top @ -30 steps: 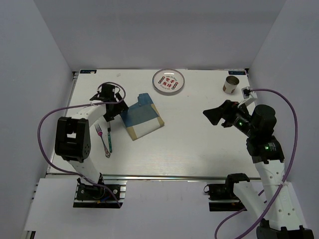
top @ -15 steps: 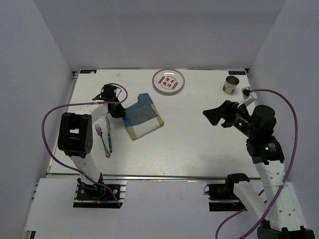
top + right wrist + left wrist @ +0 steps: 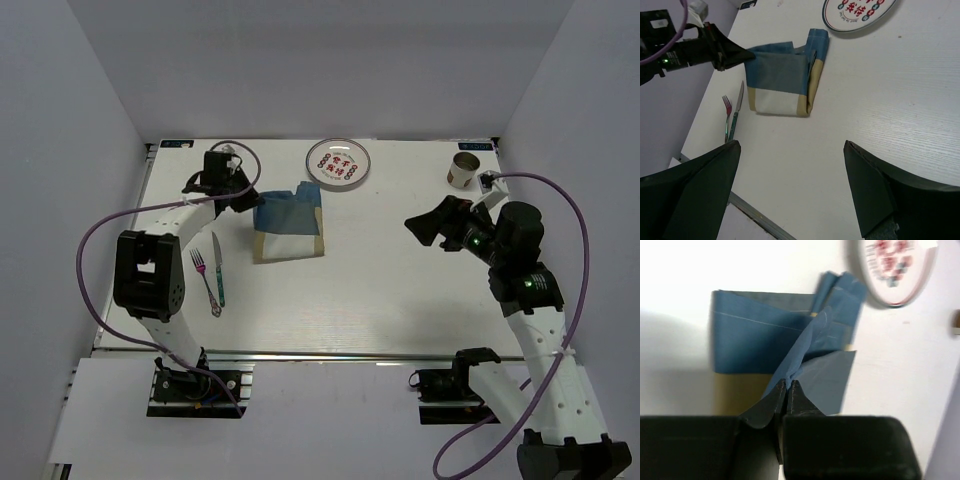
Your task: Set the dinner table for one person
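On the white dinner table [image 3: 400, 290] lies a folded blue-and-tan placemat [image 3: 290, 218], left of centre. My left gripper [image 3: 248, 200] is shut on its left blue corner and lifts that corner off the table. In the left wrist view the jaws [image 3: 787, 386] pinch a raised ridge of the blue placemat [image 3: 760, 335]. The right wrist view shows the placemat [image 3: 782, 75] rumpled along its far edge. My right gripper [image 3: 430, 228] hovers open at the right with nothing between its fingers [image 3: 791, 146].
A plate [image 3: 338, 162] with red print sits at the back centre, just behind the placemat. A cup [image 3: 461, 170] stands at the back right. A fork [image 3: 206, 282] and a knife [image 3: 217, 268] lie side by side near the left edge.
The left gripper has shut on the placemat's left corner and pulled it toward the back. The placemat has turned square to the table and rumpled. The right arm has shifted slightly.
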